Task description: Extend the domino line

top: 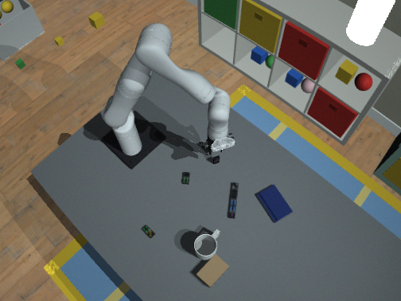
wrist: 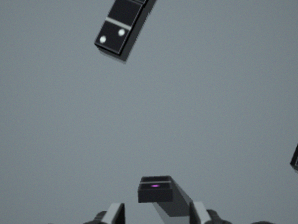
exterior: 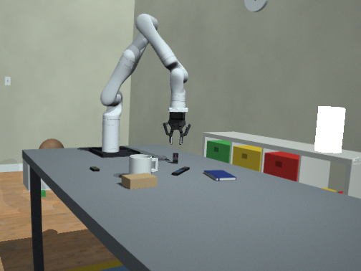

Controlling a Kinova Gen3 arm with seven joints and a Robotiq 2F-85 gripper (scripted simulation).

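My gripper (exterior: pixel 176 141) (wrist: pixel 158 214) is partly open and empty, above a domino (top: pixel 216 159) (exterior: pixel 175 158) (wrist: pixel 155 189) standing upright on its end. One purple pip shows on that domino's face. The line of dominoes (top: pixel 233 200) (exterior: pixel 180 170) (wrist: pixel 120 26) lies flat; its end nearer the arm shows two white pips, its middle blue pips, its far end purple. A domino with green pips (top: pixel 185 177) lies face up left of the line. Another domino, green and orange (top: pixel 148 231) (exterior: pixel 94 168), lies face up farther left. A dark domino (top: pixel 204 230) is partly hidden beside the mug.
A white mug (top: pixel 205 245) (exterior: pixel 140 165) stands beside a tan block (top: pixel 212 271) (exterior: pixel 139 181). A blue book (top: pixel 274 203) (exterior: pixel 220 175) lies right of the line. The arm's black base plate (top: pixel 155 137) is at the table's back. A shelf unit stands beyond the table.
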